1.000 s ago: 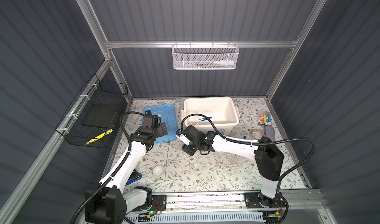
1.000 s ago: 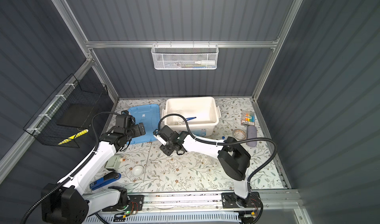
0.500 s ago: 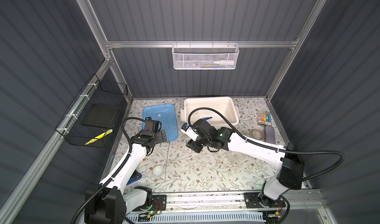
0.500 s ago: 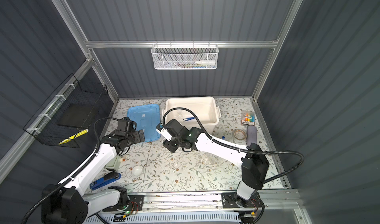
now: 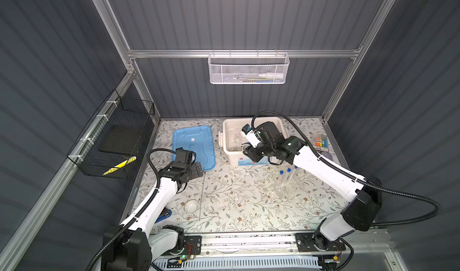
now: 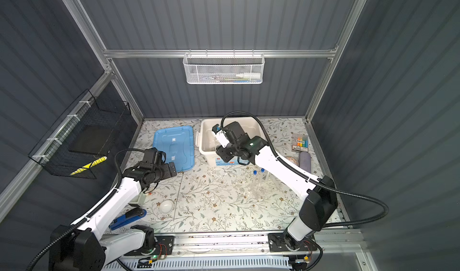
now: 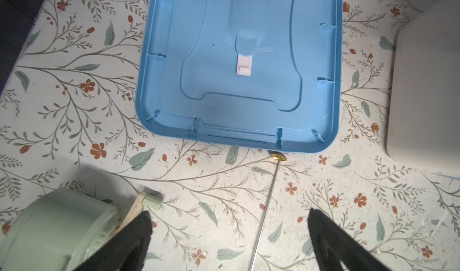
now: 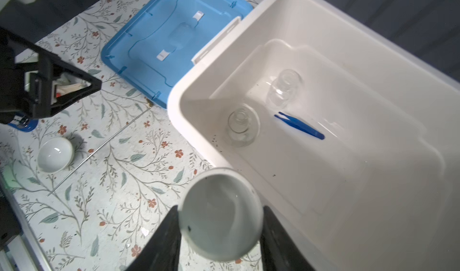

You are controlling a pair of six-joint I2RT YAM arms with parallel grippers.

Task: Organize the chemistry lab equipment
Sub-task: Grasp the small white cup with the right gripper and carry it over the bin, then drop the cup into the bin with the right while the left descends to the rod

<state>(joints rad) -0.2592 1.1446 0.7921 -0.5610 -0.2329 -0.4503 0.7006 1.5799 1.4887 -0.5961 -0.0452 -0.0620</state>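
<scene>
Worktop in a flowered print fills the lower middle of both top views. The right pincer pinches a small white dish by its sides over the near rim of the white bin, mid-frame. Inside the bin lie blue tweezers and two pieces of clear glassware. The left pincer, spread and empty, hovers over the thin brass-tipped rod, its tip just beside the blue lid. A second white dish sits lower left; three test tubes stand lower right of the bin.
</scene>
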